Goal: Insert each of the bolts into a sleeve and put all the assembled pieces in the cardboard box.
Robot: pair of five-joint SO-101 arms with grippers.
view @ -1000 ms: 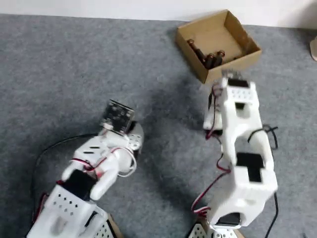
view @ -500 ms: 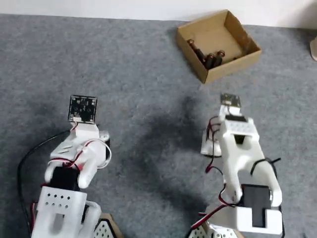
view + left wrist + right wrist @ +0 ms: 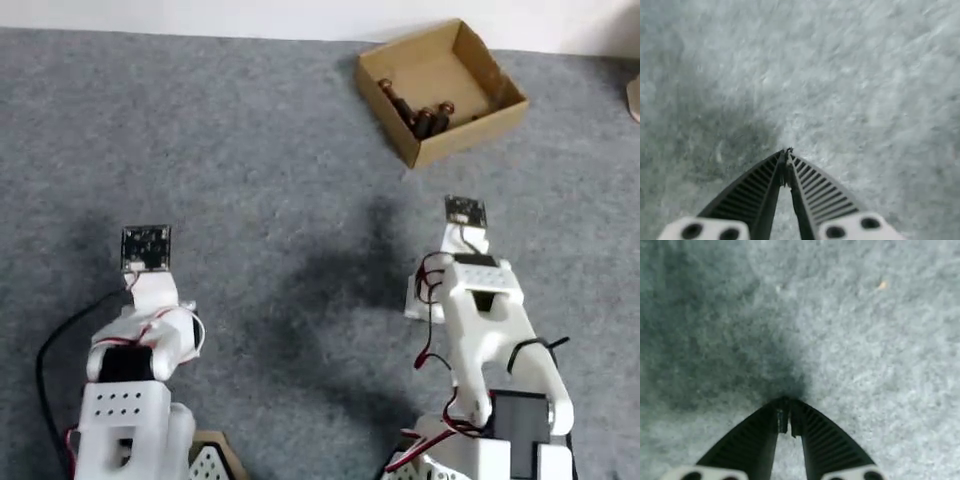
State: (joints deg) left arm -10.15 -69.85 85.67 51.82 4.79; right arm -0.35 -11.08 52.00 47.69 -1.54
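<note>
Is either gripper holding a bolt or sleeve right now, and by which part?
Nothing held: left gripper and right gripper are both shut empty above the carpet.

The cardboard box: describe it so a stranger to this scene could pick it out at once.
On the grey felt surface in the high view, look to the far edge by the white wall. There sits the cardboard box, open-topped and turned at an angle. It is the only container, with dark assembled pieces lying inside.
</note>
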